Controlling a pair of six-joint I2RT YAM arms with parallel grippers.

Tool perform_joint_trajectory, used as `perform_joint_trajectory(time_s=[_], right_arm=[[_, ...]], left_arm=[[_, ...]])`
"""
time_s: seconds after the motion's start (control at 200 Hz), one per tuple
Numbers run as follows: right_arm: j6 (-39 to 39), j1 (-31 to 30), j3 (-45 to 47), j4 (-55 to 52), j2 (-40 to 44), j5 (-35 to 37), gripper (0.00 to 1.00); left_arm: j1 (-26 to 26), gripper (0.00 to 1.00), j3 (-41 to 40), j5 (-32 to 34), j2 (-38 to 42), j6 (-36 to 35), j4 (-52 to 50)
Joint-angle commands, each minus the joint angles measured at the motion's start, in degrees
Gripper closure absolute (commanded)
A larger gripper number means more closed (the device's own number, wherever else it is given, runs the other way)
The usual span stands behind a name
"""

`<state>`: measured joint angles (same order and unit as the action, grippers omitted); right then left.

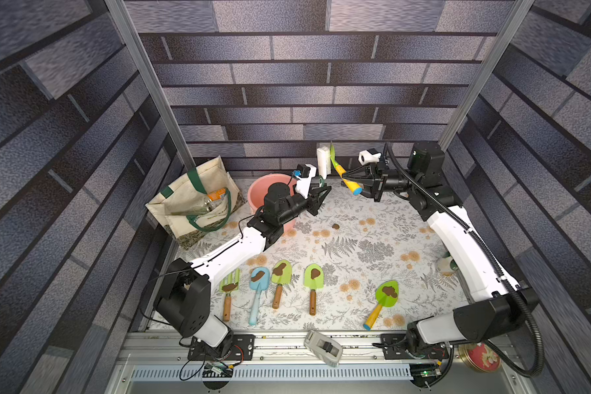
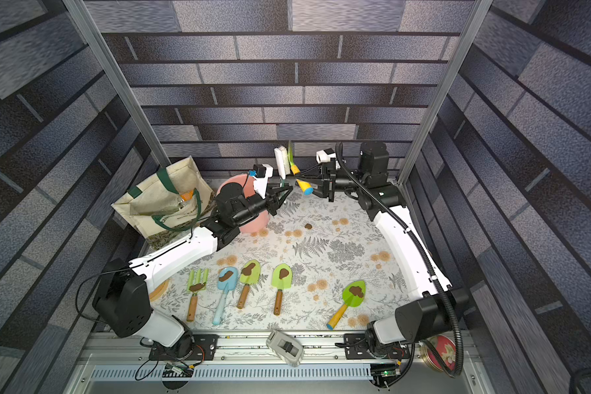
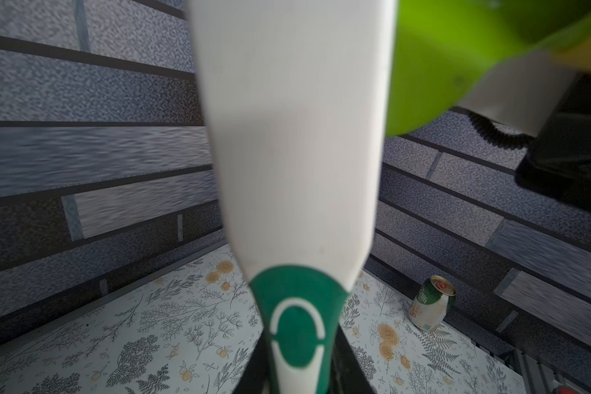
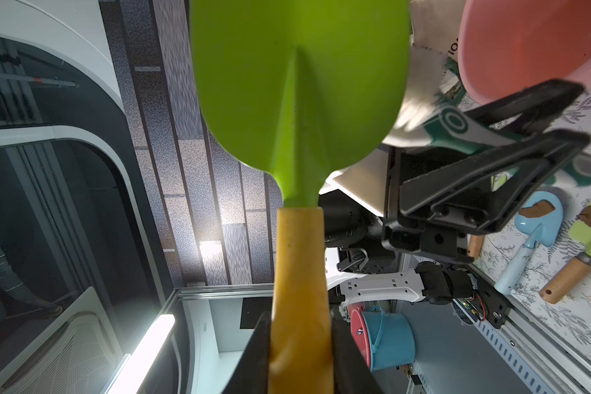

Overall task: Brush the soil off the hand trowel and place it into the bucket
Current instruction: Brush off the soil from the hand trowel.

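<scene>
- Clamping the yellow handle of the hand trowel (image 4: pixel 297 85) from both sides, the right gripper (image 4: pixel 301 341) holds it aloft near the back wall, with the green blade up and the blue end down.
- The left gripper (image 3: pixel 297 368) is clenched on the green grip of a white brush (image 3: pixel 294 136), which stands upright just beside the blade. I cannot tell whether they touch. The grip's markings include a white ring.
- The right arm rises along the right edge with its wrist turned inward. The left arm stretches diagonally over the bucket (image 1: pixel 258 194).
- The bucket stands at the back left, beside a cream tote bag (image 1: pixel 164 204) whose lettering is too small to read.
- One blob of soil (image 1: pixel 335 226) lies on the floral cloth (image 1: pixel 372 245) below the raised tools.
- A green-and-white can (image 3: pixel 432 303) stands by the right arm, its print blurred.
</scene>
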<state>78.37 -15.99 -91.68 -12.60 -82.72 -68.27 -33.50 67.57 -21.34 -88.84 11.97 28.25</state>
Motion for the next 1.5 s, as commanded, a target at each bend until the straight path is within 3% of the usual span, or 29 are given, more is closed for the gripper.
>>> perform_joint_trajectory(time_s=[0.0,0.641,0.922,1.067,1.493], right_arm=[[-1.7,0.3,-1.5,-1.4,1.8,-1.3,0.98],[-2.3,0.3,-0.9,-1.5,5.4,-0.2,0.98],[-3.7,0.2,-1.5,-2.4,4.0,-0.8,0.98],[-7.8,0.3,-5.2,-8.9,2.4,-1.6,0.98],[-10.8,0.2,-5.2,-14.0,2.8,-3.0,0.98]], left_arm=[[0.8,1.0,3.9,-3.2,-0.6,-0.5,2.2],[3.1,1.0,15.6,-9.6,-11.3,4.9,1.5],[2.9,1.0,7.0,-9.5,-2.9,5.4,2.3],[0.5,1.0,1.1,-10.4,2.3,6.2,4.6],[-1.6,1.0,6.7,-14.3,-0.6,2.4,1.1]])
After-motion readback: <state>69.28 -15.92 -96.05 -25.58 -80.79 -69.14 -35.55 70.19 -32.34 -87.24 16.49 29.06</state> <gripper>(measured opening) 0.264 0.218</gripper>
